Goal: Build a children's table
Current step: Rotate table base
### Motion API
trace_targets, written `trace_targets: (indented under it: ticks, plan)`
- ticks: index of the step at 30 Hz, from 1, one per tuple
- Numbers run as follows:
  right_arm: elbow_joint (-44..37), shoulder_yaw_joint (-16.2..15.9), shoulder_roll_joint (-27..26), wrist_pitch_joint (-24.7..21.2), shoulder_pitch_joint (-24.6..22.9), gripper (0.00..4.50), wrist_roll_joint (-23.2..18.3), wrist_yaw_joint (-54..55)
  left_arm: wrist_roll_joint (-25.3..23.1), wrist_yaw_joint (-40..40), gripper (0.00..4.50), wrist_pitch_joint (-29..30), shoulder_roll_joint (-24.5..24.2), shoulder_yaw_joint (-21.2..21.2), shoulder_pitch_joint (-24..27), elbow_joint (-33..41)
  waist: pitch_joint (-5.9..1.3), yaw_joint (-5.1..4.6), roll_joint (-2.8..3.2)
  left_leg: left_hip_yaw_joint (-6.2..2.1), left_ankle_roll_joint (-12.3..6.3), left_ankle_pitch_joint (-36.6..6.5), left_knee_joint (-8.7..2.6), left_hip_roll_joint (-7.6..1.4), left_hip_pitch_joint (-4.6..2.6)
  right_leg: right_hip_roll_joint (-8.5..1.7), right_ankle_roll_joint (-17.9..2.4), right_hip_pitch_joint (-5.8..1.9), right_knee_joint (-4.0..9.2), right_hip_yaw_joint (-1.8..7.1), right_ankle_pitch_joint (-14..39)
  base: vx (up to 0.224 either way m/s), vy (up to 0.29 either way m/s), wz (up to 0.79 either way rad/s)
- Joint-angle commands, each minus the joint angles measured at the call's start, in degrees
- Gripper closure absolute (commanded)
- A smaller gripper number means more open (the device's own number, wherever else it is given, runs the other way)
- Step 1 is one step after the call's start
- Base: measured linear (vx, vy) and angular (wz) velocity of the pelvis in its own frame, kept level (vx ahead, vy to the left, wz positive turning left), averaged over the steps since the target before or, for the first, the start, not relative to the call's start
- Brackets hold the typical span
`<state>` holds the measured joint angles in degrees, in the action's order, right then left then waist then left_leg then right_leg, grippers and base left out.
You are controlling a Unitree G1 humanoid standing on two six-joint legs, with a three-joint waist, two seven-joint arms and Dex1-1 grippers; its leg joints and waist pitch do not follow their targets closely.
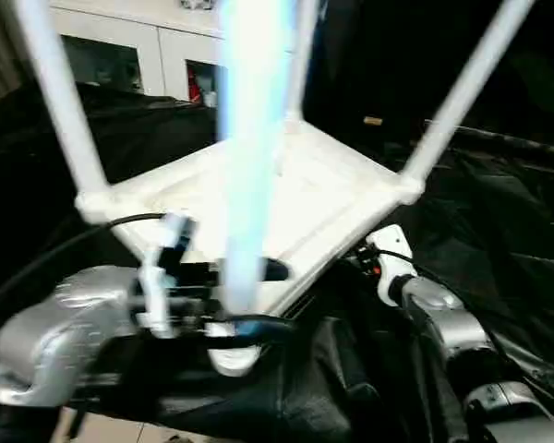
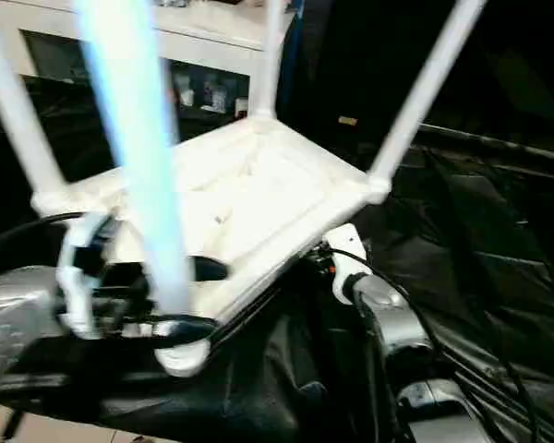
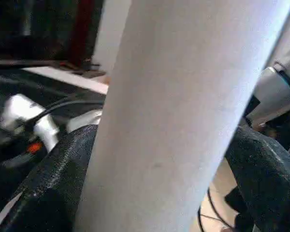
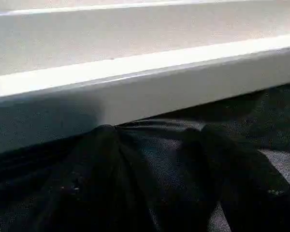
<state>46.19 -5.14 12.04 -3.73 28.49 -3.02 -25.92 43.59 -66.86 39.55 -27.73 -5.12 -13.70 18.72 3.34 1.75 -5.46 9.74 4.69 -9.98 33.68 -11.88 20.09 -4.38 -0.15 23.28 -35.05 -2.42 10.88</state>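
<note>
The table [image 1: 286,198] lies upside down on black cloth [image 1: 499,231], its ribbed underside facing up and tilted, and all four legs point upward from the corner sockets. Behind it stands a white cabinet [image 1: 157,51] with glass doors. The nearest leg [image 1: 249,138] rises right in front of the camera, blurred and bluish, out of the near corner. The left gripper [image 1: 235,295] is at the base of that leg, and in the left wrist view its two black fingers [image 3: 53,188] stand wide on either side of the leg, one against it, the other with a small gap. The right gripper [image 1: 374,254] sits low against the right edge of the tabletop. In the right wrist view its fingers [image 4: 106,174] stand partly apart on the cloth just under the white rim [image 4: 145,82], nothing between them.
</note>
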Motion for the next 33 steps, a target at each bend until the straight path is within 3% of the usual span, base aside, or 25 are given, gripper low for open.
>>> trace_targets:
  ticks: [1,5,7,8,11,15,18,23,25,28,29,33]
  plan:
    - [0.76,-2.13,-1.63,1.79,2.89,1.43,0.73,-1.52,-1.99,1.59,0.07,-1.65,2.70,-3.37,-2.69,-0.35,-2.86,0.14,0.73,-0.41,3.85,-24.33,-4.68,-0.65,-0.03,-2.48,-4.81,-1.67,5.23,1.47,28.19,0.000,0.000,0.00]
    - [1.80,-2.71,-2.72,2.41,4.01,1.43,1.34,-1.88,-3.92,2.52,0.07,-3.28,5.63,-5.54,-4.78,-2.44,-2.74,-0.16,0.57,-0.56,3.70,-25.05,-4.68,-0.50,0.26,-2.51,-3.62,-1.73,5.55,1.28,30.63,0.000,0.000,0.00]
    - [2.29,-3.07,-3.17,2.75,4.39,1.43,1.78,-2.17,-5.26,3.16,0.07,-4.35,6.91,-6.48,-5.52,-3.36,-2.92,-0.14,0.60,-0.49,3.67,-25.01,-4.42,-0.46,-0.08,-2.57,-3.26,-1.46,5.76,1.34,31.29,0.000,0.000,0.00]
    - [2.69,-3.32,-3.46,3.06,4.66,1.43,2.19,-2.29,-6.14,3.46,0.07,-5.09,7.59,-7.19,-6.10,-4.19,-3.04,-0.10,0.53,-0.33,3.21,-23.69,-4.44,-0.51,0.05,-2.38,-4.16,-1.43,5.45,1.53,27.98,0.000,0.000,0.00]
    - [3.29,-3.82,-3.88,3.65,5.02,1.43,2.81,-2.63,-8.74,4.58,0.07,-7.52,9.32,-8.95,-7.52,-6.59,-2.97,0.00,0.68,-0.20,3.00,-23.97,-4.44,-0.55,-0.09,-2.26,-5.22,-1.25,5.33,1.52,26.08,0.000,0.000,0.00]
    - [4.49,-3.67,-4.53,4.76,5.59,1.43,3.13,-3.74,-12.40,6.05,0.07,-11.06,11.43,-10.29,-9.34,-10.16,-3.20,0.22,0.69,-0.05,2.68,-22.40,-4.44,-0.65,-0.05,-2.24,-6.53,-1.55,4.86,1.68,22.41,0.000,0.000,0.00]
    - [3.89,-5.31,-4.94,5.88,5.23,1.43,3.62,-6.41,-14.81,7.10,0.07,-13.20,12.61,-11.07,-10.79,-12.83,-3.38,0.30,0.58,0.03,2.13,-21.06,-4.37,-0.68,0.13,-2.30,-7.25,-1.78,4.65,1.80,20.13,0.000,0.000,0.00]
    - [4.43,-5.38,-5.75,6.69,5.44,1.43,3.75,-7.36,-19.36,9.48,0.07,-17.38,13.33,-11.97,-12.32,-17.44,-3.48,0.33,0.38,0.13,1.65,-19.08,-4.27,-0.71,0.33,-2.40,-7.73,-1.93,4.49,1.84,18.99,0.000,0.000,0.00]
    - [4.40,-5.27,-5.93,6.87,5.45,1.43,3.62,-8.05,-20.45,10.15,0.07,-18.20,13.43,-12.11,-12.63,-18.41,-3.51,0.29,0.17,-0.02,1.56,-18.03,-4.33,-0.74,0.80,-2.55,-7.10,-2.32,4.48,1.70,20.60,0.000,0.000,0.00]
    - [5.18,-5.01,-6.10,7.37,5.85,1.43,4.14,-8.03,-23.47,11.84,0.07,-20.96,14.40,-12.65,-13.40,-21.15,-3.60,0.50,0.31,0.14,1.49,-16.96,-4.19,-0.84,0.45,-2.60,-7.60,-1.99,4.55,1.81,19.32,0.000,0.000,0.00]
    - [5.36,-4.94,-6.10,7.51,5.95,1.43,4.21,-7.87,-24.28,12.58,0.07,-21.37,14.59,-12.81,-13.66,-21.82,-3.68,0.55,0.33,0.21,1.40,-16.25,-4.16,-0.87,0.40,-2.48,-8.54,-2.03,4.22,1.79,17.15,0.000,0.000,0.00]
    - [5.33,-4.21,-5.76,8.22,6.50,1.43,3.94,-7.87,-27.87,16.29,0.07,-24.61,15.46,-12.60,-15.29,-26.06,-3.62,0.50,0.45,0.14,1.29,-16.50,-4.26,-0.91,0.52,-2.43,-9.07,-2.20,4.16,1.70,16.30,0.000,0.000,0.00]
